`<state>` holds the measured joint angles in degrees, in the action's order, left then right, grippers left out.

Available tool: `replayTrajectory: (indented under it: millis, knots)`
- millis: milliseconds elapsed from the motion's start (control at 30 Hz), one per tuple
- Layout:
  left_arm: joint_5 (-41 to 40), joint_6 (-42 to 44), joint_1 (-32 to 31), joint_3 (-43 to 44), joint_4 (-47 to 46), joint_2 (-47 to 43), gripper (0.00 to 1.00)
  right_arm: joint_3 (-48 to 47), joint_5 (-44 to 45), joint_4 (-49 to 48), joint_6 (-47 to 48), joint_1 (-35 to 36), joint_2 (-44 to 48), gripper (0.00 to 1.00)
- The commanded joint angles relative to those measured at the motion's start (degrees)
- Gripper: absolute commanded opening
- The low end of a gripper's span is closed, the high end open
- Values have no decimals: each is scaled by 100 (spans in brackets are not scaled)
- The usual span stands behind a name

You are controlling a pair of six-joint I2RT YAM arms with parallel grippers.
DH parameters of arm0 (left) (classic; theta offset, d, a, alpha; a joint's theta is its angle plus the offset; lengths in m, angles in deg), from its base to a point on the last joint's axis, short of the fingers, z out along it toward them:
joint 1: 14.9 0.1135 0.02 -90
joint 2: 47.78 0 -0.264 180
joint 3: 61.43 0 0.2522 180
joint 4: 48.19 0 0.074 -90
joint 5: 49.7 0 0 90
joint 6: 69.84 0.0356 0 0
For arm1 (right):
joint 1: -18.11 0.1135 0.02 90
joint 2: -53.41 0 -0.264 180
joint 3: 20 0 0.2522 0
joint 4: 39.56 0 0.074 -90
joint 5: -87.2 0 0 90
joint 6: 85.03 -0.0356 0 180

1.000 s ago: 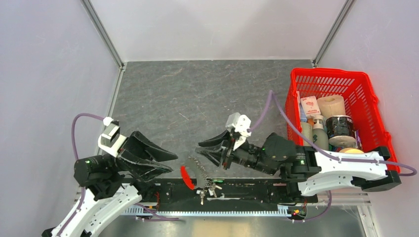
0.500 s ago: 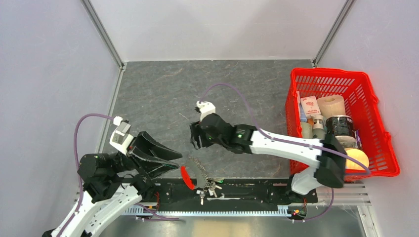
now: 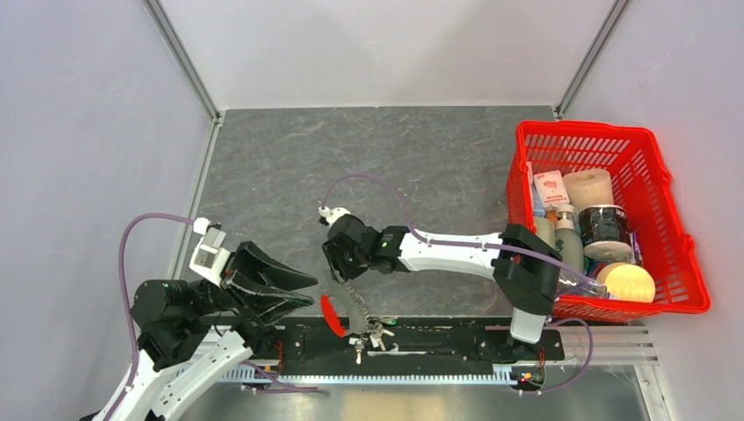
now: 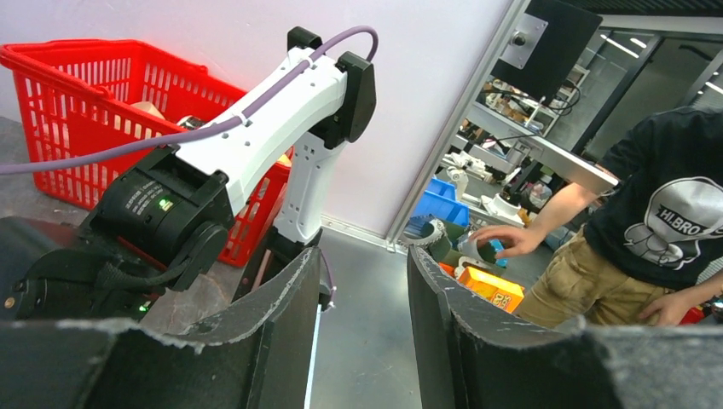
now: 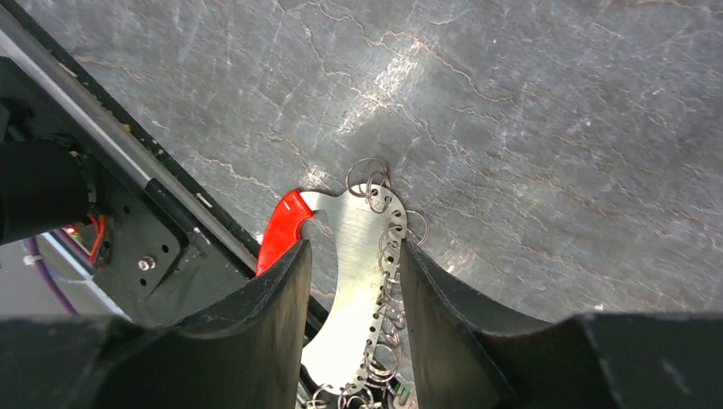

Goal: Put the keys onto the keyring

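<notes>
1. Grey stone-patterned table top [image 3: 377, 158], seen beneath and around the right pincer [image 3: 340, 270].
2. Red plastic basket [image 3: 605, 140], set well to the right of that pincer.
3. Paper roll [image 3: 586, 186], white carton [image 3: 550, 188], dark-labelled can [image 3: 605, 226] and pale round object [image 3: 625, 282], held in the basket.
4. Black rail [image 3: 456, 338], fixed at the near table edge, just on the near side of the pincer.
5. Person in a black T-shirt [image 4: 673, 221], seen beyond the left pincer [image 4: 362, 260].

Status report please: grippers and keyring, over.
Left gripper open, empty. Right gripper open, directly above keyring. Keyring flat on table, keys bunched at its near end.
</notes>
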<state>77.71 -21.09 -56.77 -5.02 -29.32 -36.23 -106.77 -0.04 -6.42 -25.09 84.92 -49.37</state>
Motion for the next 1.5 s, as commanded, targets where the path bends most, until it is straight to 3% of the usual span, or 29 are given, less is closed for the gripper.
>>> replayTrajectory:
  millis: [0, 500, 1467]
  knots:
    - [1, 426, -14, 73, 170, -21, 49, -316, -189, -241, 256, 14, -353, 50]
    - [-33, 812, -14, 112, 520, -68, 49, -1111, -388, -44, 306, 179, -896, 45]
    - [-49, 808, -14, 76, 474, -21, 49, -1232, -373, 282, 105, 181, -1433, 50]
